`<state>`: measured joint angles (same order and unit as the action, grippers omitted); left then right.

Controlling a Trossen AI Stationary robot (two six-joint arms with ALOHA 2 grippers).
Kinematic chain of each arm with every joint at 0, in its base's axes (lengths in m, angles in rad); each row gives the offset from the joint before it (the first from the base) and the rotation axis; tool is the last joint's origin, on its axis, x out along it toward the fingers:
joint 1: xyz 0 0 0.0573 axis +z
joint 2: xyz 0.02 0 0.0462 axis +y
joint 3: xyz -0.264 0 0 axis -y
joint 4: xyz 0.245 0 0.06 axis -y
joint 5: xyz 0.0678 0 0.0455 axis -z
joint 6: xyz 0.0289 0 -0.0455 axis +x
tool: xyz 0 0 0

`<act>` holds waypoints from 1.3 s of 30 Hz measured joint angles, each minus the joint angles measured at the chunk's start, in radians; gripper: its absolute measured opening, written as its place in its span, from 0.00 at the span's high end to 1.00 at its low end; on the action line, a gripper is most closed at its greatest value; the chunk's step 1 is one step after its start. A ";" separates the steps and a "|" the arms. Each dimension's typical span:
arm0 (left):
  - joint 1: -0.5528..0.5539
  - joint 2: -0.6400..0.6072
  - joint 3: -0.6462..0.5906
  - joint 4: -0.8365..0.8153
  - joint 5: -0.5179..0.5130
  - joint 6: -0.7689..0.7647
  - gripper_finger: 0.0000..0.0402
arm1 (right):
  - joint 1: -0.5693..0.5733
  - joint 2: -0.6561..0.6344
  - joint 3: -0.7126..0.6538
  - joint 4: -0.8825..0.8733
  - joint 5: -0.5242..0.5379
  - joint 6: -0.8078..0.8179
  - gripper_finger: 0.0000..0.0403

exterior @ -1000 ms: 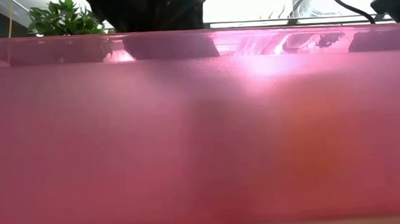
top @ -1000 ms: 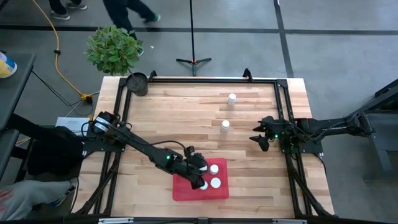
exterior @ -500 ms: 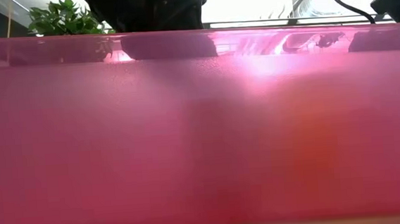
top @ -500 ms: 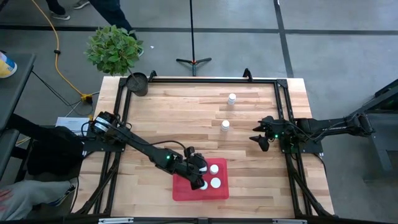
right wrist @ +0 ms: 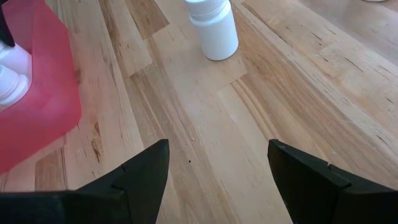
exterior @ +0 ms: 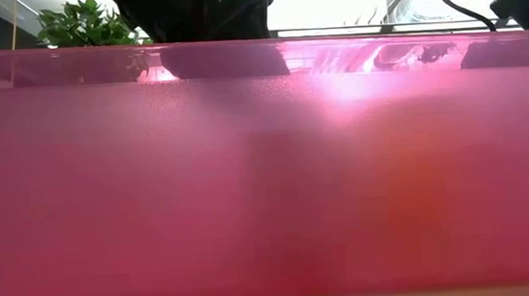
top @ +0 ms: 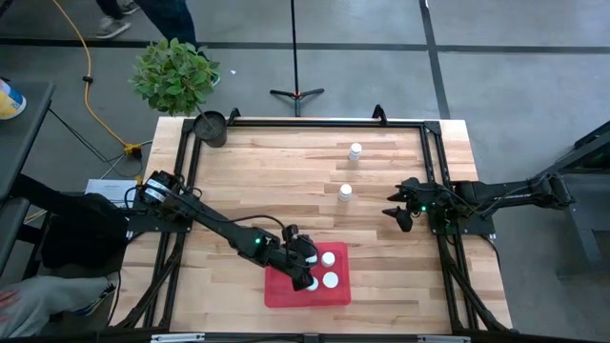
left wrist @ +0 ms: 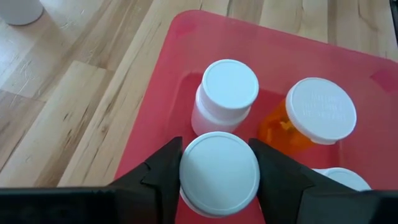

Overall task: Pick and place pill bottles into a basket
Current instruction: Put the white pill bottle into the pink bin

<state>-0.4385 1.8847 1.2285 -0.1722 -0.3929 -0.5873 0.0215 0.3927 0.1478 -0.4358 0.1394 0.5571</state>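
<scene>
Now the left gripper (left wrist: 219,168) fingers clasp a white-capped bottle (left wrist: 219,173) inside the red basket (left wrist: 367,81).

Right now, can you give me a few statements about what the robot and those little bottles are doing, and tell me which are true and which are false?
1. The left gripper has its fingers around a white-capped bottle over the red tray. True.
2. The right gripper is holding a bottle. False: it is open and empty, over bare wood at the table's right side.
3. An orange bottle stands in the tray. True.
4. Every bottle is already in the tray. False: two white bottles stand on the table outside it.
5. The potted plant sits inside the tray. False: it is near the table's far left corner.
</scene>
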 joint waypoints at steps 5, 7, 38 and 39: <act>0.000 0.000 0.000 0.020 0.001 0.000 0.42 | 0.000 0.000 0.000 0.000 0.000 0.000 0.35; 0.000 -0.001 0.001 0.024 0.001 0.000 0.40 | 0.000 0.000 0.000 0.000 0.000 0.000 0.35; 0.088 -0.256 0.036 0.134 -0.162 0.233 0.39 | 0.000 0.000 0.000 -0.001 0.001 -0.007 0.35; 0.102 -0.281 0.036 0.142 -0.162 0.252 0.39 | 0.000 0.000 0.000 -0.001 0.002 -0.007 0.35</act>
<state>-0.3370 1.6033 1.2648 -0.0299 -0.5545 -0.3354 0.0216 0.3923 0.1482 -0.4370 0.1410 0.5497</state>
